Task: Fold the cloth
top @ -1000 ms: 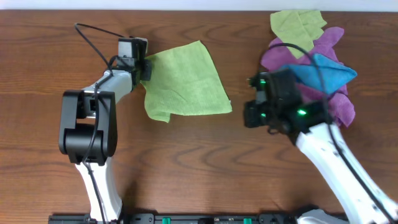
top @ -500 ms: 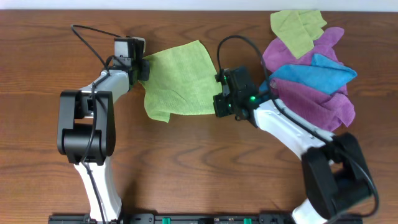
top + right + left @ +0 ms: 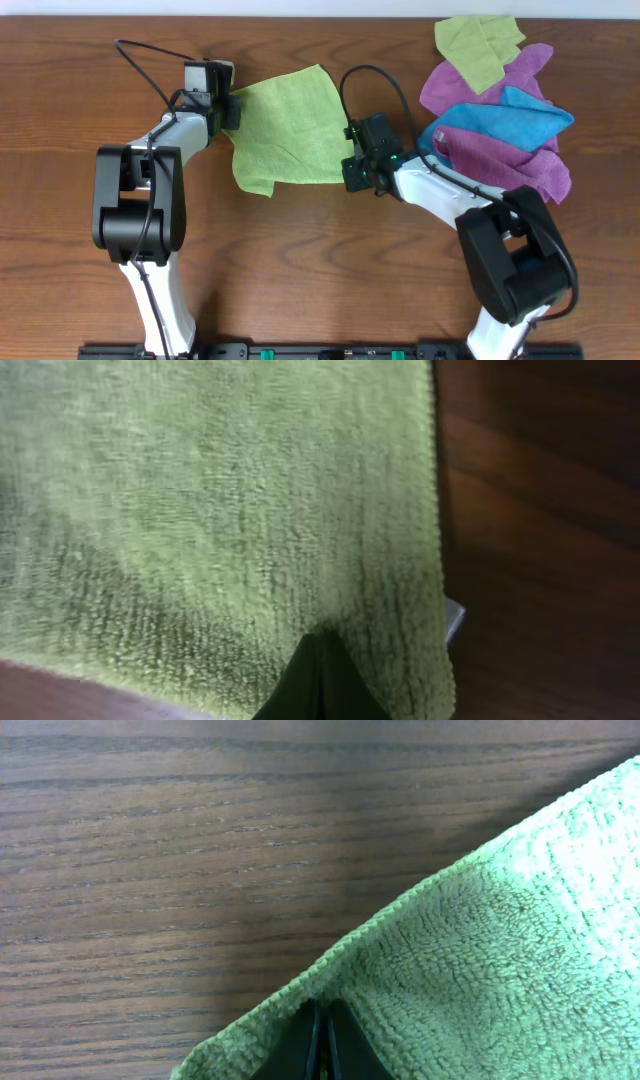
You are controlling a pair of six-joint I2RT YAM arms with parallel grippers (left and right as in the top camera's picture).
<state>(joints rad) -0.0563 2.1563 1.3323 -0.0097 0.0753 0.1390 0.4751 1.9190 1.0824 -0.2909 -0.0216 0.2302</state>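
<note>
Left gripper (image 3: 231, 108) is pinched fully shut on the cloth (image 3: 290, 125), gripping it at the corner that is nearest to it. In the left wrist view its fingertips (image 3: 305, 1045) meet with no gap just inside the hem, with fuzzy lime-green pile on both sides of them. The right gripper (image 3: 351, 172) is closed just as tight but empty, at the opposite corner. Its wrist view shows the fingertips (image 3: 300, 695) together, the cloth running ahead of them and the hem close to one side.

The whole cloth therefore lies between the two grippers, flat on the wooden surface (image 3: 300, 260). From the left gripper it spreads toward the right gripper and a little toward the robot's base. From the right gripper it spreads back the other way.

The line from one gripper to the other looks like the cloth's diagonal, not one of its edges. The two other corners lie off to either side of that line, one beyond it and one on the robot's side, where the hem is slightly rumpled. Neither arm has to reach, since each is already at its own corner.

I judge that the fold depends on this diagonal: bringing the held corner over to the other would crease the cloth across the two other corners.

Purple cloths (image 3: 520, 160), a blue cloth (image 3: 520, 115) and an olive-green cloth (image 3: 478, 40) are piled beyond the right gripper on the side away from the lime one. They are near it but do not touch it.
</note>
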